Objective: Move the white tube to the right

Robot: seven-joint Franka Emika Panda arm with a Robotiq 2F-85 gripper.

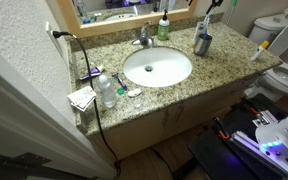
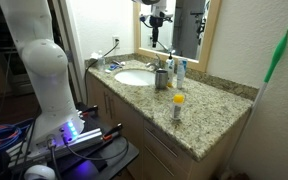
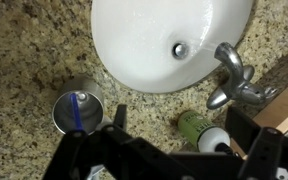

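Note:
My gripper (image 3: 179, 135) is open and empty, with its dark fingers at the bottom of the wrist view. In an exterior view it hangs high above the counter in front of the mirror (image 2: 156, 20). Below it are the grey metallic cup (image 3: 76, 108) holding a blue toothbrush and a green bottle (image 3: 199, 130) with a white cap. The white tube is partly in the wrist view. A slim whitish item (image 1: 120, 80) lies in the clutter left of the basin.
The white basin (image 1: 156, 68) and its faucet (image 3: 234, 80) fill the counter's middle. A white item with yellow markings (image 2: 178, 103) stands on the granite counter. A power cord (image 1: 84, 60) hangs at the counter's end. The toilet (image 1: 284, 75) is beside the counter.

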